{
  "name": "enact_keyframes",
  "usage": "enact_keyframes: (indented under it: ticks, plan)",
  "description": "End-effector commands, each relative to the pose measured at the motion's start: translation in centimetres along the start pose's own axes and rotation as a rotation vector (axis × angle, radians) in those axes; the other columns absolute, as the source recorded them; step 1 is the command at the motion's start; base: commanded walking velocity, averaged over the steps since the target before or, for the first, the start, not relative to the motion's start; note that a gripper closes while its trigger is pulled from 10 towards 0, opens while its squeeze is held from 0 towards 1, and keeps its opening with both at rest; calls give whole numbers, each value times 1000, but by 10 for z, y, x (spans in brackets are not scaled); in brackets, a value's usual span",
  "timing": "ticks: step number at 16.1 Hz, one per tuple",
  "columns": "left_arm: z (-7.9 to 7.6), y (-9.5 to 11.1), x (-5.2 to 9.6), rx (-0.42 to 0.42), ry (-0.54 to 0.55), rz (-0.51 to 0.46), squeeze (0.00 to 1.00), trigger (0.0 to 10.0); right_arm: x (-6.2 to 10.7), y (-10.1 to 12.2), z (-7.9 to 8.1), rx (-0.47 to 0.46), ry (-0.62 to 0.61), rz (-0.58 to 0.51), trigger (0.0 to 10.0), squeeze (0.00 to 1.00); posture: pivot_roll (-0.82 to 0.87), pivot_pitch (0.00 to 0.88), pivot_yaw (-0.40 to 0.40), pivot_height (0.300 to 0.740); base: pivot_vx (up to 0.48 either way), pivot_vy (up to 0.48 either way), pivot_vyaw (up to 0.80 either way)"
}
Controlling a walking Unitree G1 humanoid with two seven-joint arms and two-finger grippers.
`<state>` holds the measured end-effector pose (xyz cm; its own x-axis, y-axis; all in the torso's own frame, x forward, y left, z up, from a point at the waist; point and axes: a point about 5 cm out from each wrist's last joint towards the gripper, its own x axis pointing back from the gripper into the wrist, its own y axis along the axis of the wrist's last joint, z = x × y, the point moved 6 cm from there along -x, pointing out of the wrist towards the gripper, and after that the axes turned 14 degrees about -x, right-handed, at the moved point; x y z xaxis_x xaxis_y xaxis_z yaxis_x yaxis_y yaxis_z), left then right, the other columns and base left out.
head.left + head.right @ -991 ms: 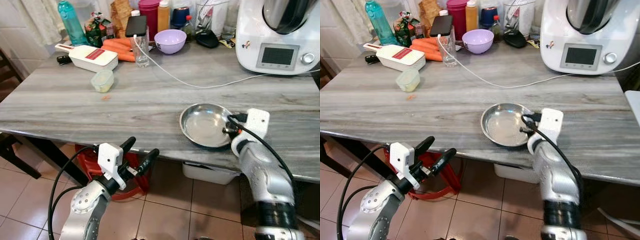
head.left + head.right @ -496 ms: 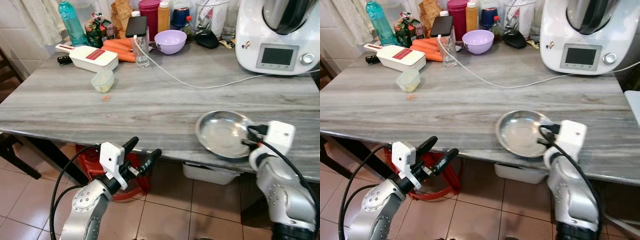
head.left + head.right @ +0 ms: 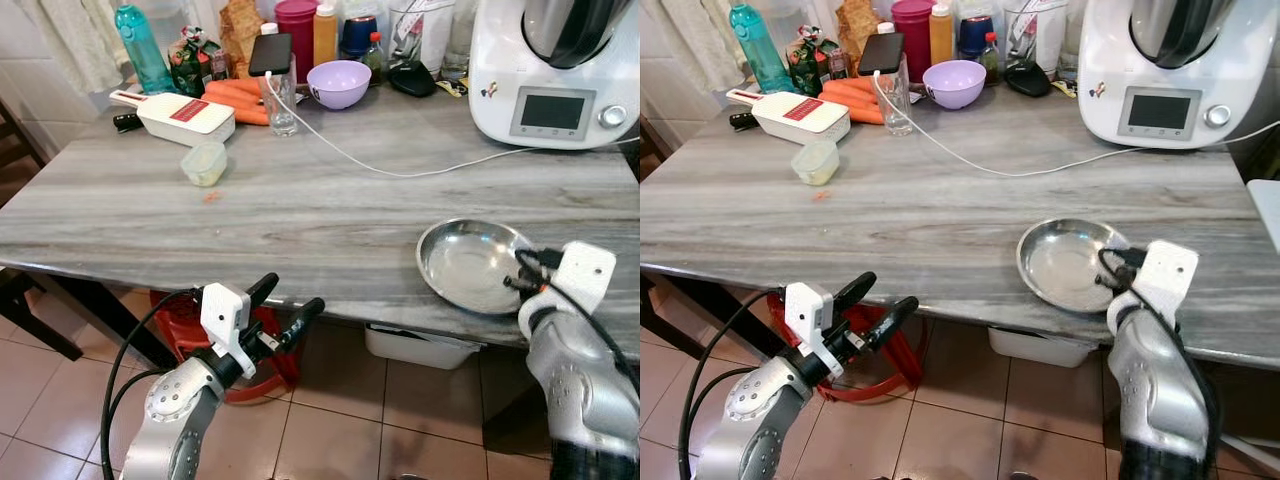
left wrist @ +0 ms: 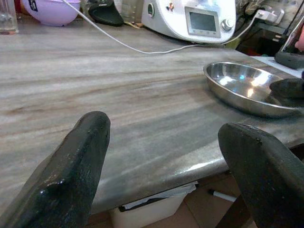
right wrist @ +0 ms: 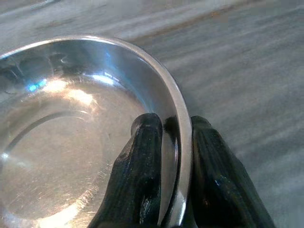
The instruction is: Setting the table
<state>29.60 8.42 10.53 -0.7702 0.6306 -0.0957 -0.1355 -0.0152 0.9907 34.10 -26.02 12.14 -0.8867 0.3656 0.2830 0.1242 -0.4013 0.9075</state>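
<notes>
Grey marble-look table (image 3: 300,200), steel dish (image 3: 470,265) near its front edge, white cable (image 3: 390,170), small tub (image 3: 204,162)

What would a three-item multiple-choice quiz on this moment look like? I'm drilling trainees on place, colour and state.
1. Where is the steel plate?
A. near the table's front edge
B. beside the carrots
C. on the floor

2. What colour is the bowl at the back?
A. green
B. purple
C. red

3. How does the right gripper stand?
A. open above the table
B. shut on nothing
C. shut on the plate's rim

Answers: 1 A, it lies by the front edge of the table; 2 B, it is plainly purple; 3 C, one finger inside the rim, one outside.
</notes>
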Motion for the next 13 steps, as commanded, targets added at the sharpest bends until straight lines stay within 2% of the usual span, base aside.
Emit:
enact_keyframes:
  ticks: [1, 3, 4, 5, 6, 7, 8, 9, 13]
  plan:
    - [0, -5, 1, 6, -11, 21, 0, 10000, -2, 1, -2, 1, -16, -6, 0, 0, -148, 98, 95, 740, 0, 0, 0]
    - [0, -5, 1, 6, -14, 21, 0, 10000, -5, 4, 1, 2, -18, -18, 0, 0, -148, 98, 95, 740, 0, 0, 0]
    - [0, -5, 1, 6, -15, 22, 0, 10000, -6, 5, 2, 2, -14, -19, 353, 0, -148, 98, 95, 740, 0, 0, 0]
    - [0, -5, 2, 6, -16, 23, 0, 10000, -8, 3, 5, 0, -10, -17, 2039, 0, -144, 98, 96, 740, 0, 0, 0]
    - [0, -6, 2, 7, -17, 24, 0, 10000, -9, 2, 8, 2, -2, -12, 7686, 0, -141, 99, 96, 740, 0, 0, 0]
    - [-1, -6, 3, 8, -18, 26, 0, 10000, -9, -1, 11, -4, 4, -4, 10000, 0, -141, 99, 96, 740, 0, 0, 0]
    - [-1, -7, 3, 8, -19, 28, 0, 10000, -9, -2, 13, -9, 9, -1, 10000, 714, -141, 99, 96, 740, 0, 0, 0]
    - [-1, -7, 3, 9, -19, 29, 0, 10000, -9, -4, 16, -18, 18, 4, 10000, 1000, -141, 99, 96, 740, 0, 0, 0]
    - [-2, -8, 6, 11, -18, 34, 0, 10000, -7, -8, 16, -30, 22, 11, 10000, 1000, -136, 102, 86, 740, 0, 0, 0]
